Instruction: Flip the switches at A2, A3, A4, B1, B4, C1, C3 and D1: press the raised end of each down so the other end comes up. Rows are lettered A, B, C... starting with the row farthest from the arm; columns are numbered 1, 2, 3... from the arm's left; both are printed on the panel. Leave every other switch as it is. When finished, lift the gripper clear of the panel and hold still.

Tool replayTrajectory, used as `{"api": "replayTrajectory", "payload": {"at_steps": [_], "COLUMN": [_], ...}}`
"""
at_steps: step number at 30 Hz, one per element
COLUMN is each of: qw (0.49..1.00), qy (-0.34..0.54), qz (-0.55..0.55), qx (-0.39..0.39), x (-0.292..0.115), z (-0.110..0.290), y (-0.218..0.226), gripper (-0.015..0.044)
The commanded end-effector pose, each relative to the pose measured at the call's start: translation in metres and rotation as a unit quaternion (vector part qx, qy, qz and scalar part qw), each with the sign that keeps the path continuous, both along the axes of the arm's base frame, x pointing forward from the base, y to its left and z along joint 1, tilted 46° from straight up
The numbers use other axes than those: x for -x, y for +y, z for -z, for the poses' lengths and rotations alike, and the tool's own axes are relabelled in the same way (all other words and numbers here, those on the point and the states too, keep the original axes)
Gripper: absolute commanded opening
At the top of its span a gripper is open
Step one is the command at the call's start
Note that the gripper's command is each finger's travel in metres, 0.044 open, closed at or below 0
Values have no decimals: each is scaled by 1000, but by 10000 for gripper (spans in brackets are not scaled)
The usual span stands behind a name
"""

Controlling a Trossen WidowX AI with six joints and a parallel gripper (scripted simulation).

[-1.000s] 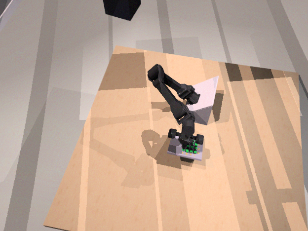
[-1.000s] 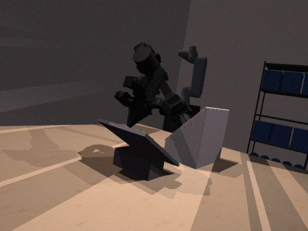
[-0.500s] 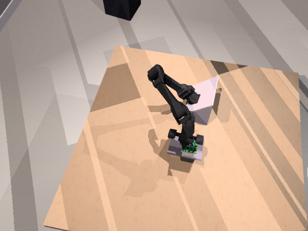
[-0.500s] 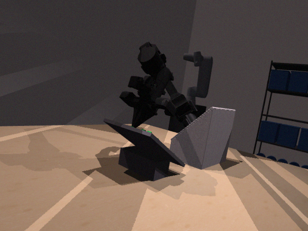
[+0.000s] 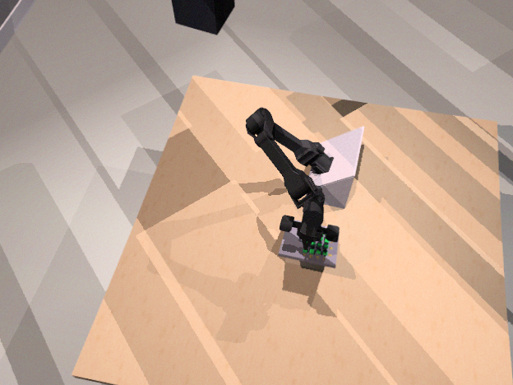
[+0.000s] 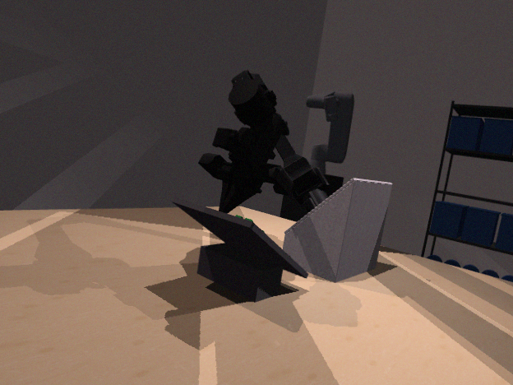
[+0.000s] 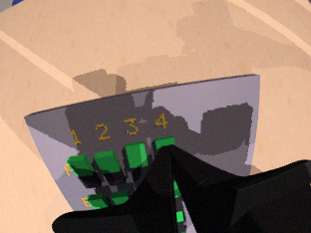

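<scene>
Grey wedge block [image 6: 344, 232], shelf rack [image 6: 444, 165], wooden table [image 5: 173, 265].
</scene>
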State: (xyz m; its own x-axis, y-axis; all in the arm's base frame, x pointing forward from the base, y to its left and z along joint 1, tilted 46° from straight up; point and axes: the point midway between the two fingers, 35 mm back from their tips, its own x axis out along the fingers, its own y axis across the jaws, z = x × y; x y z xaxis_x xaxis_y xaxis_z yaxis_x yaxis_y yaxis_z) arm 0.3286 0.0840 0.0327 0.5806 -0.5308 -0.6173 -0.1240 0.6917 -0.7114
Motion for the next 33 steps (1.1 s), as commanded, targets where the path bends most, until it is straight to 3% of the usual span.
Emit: {"api": "replayTrajectory", "payload": {"at_steps": [1, 5, 10, 17, 33], "qw": [1000, 1000, 1000, 1000, 1000], "qy": [0, -5, -5, -5, 3], "qz": [-1, -11, -11, -11, -2], "qx": [-1, -2, -2, -4, -2], "x": [6, 38, 40, 80, 58], "z": [-6, -36, -38, 22, 44], "y": [6, 32, 34, 59, 40], "gripper": [0, 0, 0, 0, 0]}}
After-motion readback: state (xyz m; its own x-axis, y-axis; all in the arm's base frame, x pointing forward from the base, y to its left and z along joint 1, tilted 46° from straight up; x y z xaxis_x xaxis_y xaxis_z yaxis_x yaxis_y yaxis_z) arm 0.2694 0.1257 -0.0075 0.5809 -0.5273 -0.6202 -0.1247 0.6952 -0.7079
